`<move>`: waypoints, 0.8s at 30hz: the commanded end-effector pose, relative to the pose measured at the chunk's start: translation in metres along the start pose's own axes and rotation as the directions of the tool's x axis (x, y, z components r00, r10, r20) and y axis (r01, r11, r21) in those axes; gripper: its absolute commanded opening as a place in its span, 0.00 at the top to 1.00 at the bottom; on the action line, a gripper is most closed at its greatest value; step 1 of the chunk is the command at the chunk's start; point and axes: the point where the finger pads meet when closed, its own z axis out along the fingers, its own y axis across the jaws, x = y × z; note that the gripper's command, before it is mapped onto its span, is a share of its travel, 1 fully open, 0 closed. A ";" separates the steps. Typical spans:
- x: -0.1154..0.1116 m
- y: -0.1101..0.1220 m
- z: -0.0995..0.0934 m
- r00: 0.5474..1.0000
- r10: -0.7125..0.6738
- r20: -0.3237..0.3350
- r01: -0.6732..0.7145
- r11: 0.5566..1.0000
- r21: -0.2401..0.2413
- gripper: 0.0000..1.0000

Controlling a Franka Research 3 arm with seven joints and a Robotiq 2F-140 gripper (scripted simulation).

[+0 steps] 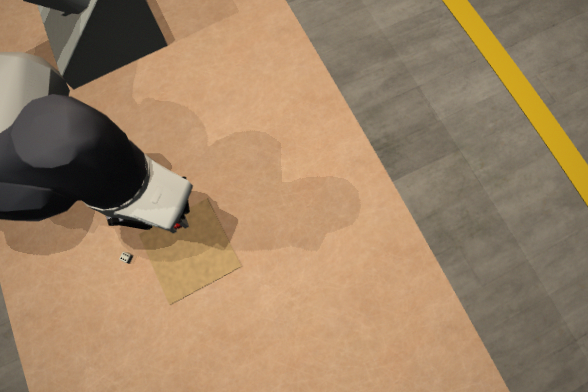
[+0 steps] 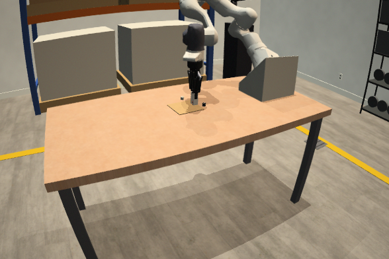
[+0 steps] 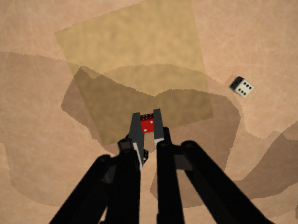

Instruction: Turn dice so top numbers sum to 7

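My fingers pinch the red die (image 3: 146, 123) over the mat (image 3: 135, 60), near its edge. White die (image 3: 242, 87) sits off the mat on the surface (image 1: 310, 270). A small dark object (image 2: 204, 104) lies beside the mat; can't make it out. My wrist blocks part of the top view.

Grey plank floor (image 2: 331, 224), yellow line (image 1: 505, 70), blue rack (image 2: 26, 33), grey walls (image 2: 314, 16)
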 end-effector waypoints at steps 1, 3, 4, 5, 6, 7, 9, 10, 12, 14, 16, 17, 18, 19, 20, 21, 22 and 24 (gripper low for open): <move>0.001 -0.001 0.000 1.000 0.007 -0.003 -0.007 1.000 0.001 0.93; 0.001 -0.001 0.000 1.000 0.007 -0.003 -0.007 1.000 0.001 0.93; 0.001 -0.001 0.000 1.000 0.007 -0.003 -0.007 1.000 0.001 0.93; 0.001 -0.001 0.000 1.000 0.007 -0.003 -0.007 1.000 0.001 0.93; 0.001 -0.001 0.000 1.000 0.007 -0.003 -0.007 1.000 0.001 0.93; 0.001 -0.001 0.000 1.000 0.007 -0.003 -0.007 1.000 0.001 0.93; 0.001 -0.001 0.000 1.000 0.007 -0.003 -0.007 1.000 0.001 0.93; 0.001 -0.001 0.000 1.000 0.007 -0.003 -0.007 1.000 0.001 0.93; 0.001 -0.001 0.000 1.000 0.007 -0.003 -0.007 1.000 0.001 0.93; 0.001 -0.001 0.000 1.000 0.007 -0.003 -0.007 1.000 0.001 0.93; 0.001 -0.001 0.000 1.000 0.007 -0.003 -0.007 1.000 0.001 0.93; 0.001 -0.001 0.000 1.000 0.007 -0.003 -0.007 1.000 0.001 0.93; 0.001 -0.001 0.000 1.000 0.007 -0.003 -0.007 1.000 0.001 0.93; 0.001 -0.001 0.000 1.000 0.007 -0.003 -0.007 1.000 0.001 0.93; 0.001 -0.001 0.000 1.000 0.007 -0.003 -0.007 1.000 0.001 0.93; 0.001 -0.001 0.000 1.000 0.007 -0.003 -0.007 1.000 0.001 0.93; 0.001 -0.001 0.000 1.000 0.008 -0.003 -0.008 1.000 0.001 0.93; 0.002 -0.001 0.000 1.000 0.009 -0.003 -0.009 1.000 0.001 0.93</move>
